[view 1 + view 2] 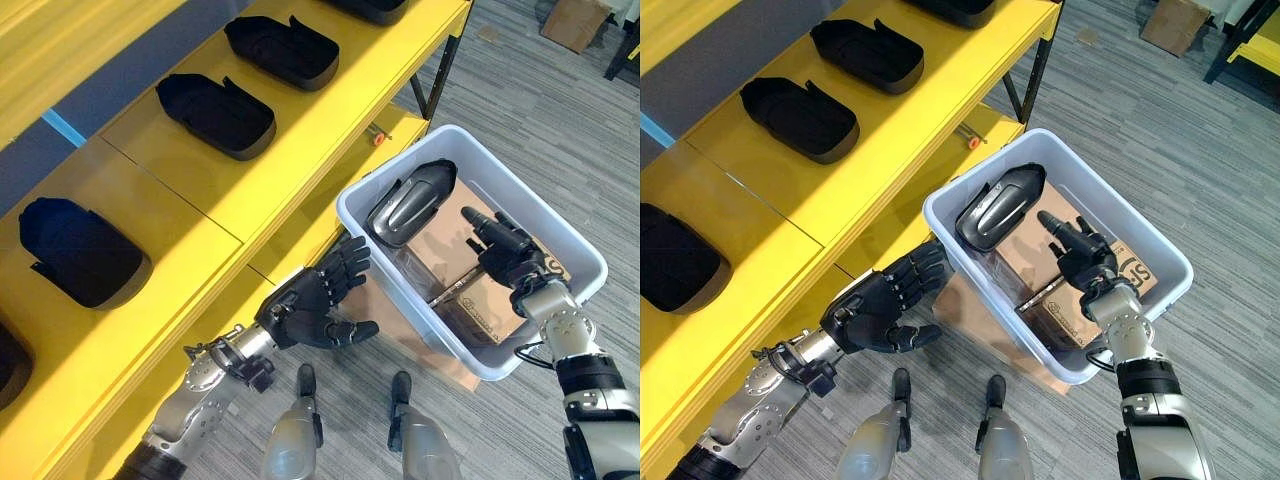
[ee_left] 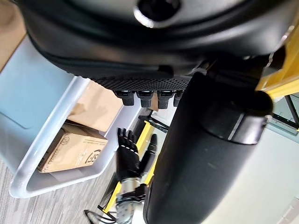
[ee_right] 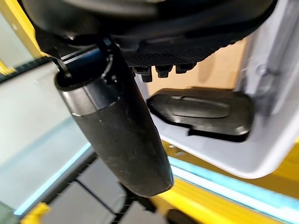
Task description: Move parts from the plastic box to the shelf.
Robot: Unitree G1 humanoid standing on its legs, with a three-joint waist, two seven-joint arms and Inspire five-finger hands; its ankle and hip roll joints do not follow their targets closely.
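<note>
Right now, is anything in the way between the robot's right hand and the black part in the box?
Nothing visible. The right hand hangs open inside the plastic box, and the black part leans at the far end with open space between them.

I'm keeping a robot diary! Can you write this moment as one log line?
left hand: open, beside plastic box | right hand: open, inside box | black part: in box, ungrasped | shelf: holds black parts

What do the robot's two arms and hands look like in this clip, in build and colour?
Both arms are silver-grey metal with darker joint bands near the wrists. The left hand and right hand are matte black, with segmented fingers and a thick rounded thumb. The palm edge has a stippled, grippy texture. No white thumb covers are visible.
</note>
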